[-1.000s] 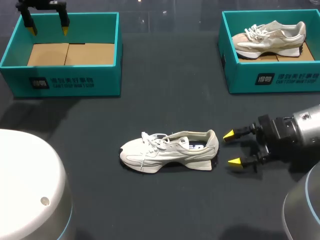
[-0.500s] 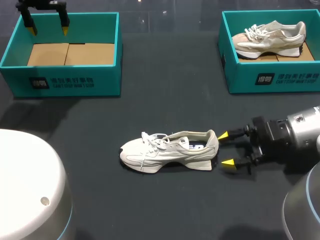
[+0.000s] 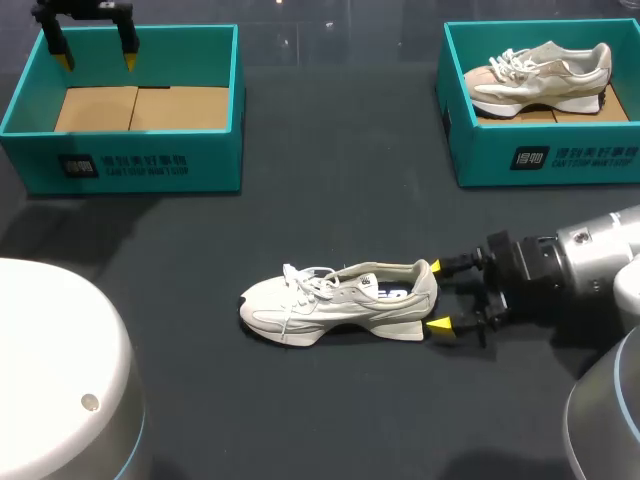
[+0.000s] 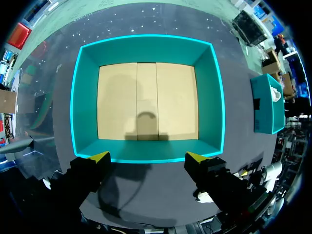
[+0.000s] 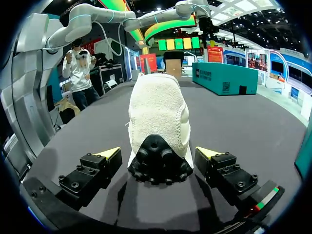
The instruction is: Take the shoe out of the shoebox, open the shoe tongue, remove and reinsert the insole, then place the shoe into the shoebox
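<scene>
Closing in for a heel grip

Our right end effector [image 3: 436,296] has slid forward, so its wide-spread fingers now flank the heel of the white lace-up sneaker [image 3: 340,300], which stands mid dark counter [image 3: 330,180]. It is not yet gripped, and we judge a heel hold comes next, steadying it for the tongue. Our left end effector [image 3: 98,61] hangs wide apart over the empty teal cardboard shoebox [image 3: 120,170].

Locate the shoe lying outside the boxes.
In the head view the shoe lies in the middle of the table, its heel between the open fingers of the right gripper.
</scene>
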{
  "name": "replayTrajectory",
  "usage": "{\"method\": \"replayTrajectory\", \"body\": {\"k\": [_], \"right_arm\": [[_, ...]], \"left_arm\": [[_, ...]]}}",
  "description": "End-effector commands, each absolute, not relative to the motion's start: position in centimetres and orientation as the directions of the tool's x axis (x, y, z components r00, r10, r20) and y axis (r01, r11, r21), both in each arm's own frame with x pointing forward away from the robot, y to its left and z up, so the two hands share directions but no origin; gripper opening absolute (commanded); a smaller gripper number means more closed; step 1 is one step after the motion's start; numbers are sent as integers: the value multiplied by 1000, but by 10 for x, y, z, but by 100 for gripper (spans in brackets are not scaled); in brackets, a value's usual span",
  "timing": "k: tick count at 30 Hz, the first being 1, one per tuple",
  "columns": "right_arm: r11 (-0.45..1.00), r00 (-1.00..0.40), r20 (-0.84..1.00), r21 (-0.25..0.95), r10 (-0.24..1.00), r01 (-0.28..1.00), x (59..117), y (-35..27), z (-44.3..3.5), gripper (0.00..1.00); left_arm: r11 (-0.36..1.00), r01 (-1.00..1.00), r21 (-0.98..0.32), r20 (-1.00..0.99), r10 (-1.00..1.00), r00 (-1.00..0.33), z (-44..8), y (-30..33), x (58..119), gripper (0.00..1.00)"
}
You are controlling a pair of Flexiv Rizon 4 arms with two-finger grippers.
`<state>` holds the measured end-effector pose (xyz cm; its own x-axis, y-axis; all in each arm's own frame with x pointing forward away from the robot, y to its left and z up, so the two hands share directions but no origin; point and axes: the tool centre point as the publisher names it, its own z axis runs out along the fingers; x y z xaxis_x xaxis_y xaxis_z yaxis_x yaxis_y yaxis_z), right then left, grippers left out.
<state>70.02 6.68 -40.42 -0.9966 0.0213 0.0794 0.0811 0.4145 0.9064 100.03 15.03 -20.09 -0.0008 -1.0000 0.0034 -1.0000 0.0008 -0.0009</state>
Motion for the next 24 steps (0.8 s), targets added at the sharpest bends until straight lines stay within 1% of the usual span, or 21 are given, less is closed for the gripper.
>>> {"method": "replayTrajectory", "body": {"k": [1, 24], "right_arm": [[416, -997, 74, 906, 20, 76, 699, 74, -406, 100], [432, -999, 36, 901, 24, 43, 704, 94, -407, 100]], "left_arm": [[1, -1000, 0, 2, -1000, -1, -201, 150, 1000, 100], [1, -1000, 0, 2, -1000, -1, -201, 150, 1000, 100]]}}
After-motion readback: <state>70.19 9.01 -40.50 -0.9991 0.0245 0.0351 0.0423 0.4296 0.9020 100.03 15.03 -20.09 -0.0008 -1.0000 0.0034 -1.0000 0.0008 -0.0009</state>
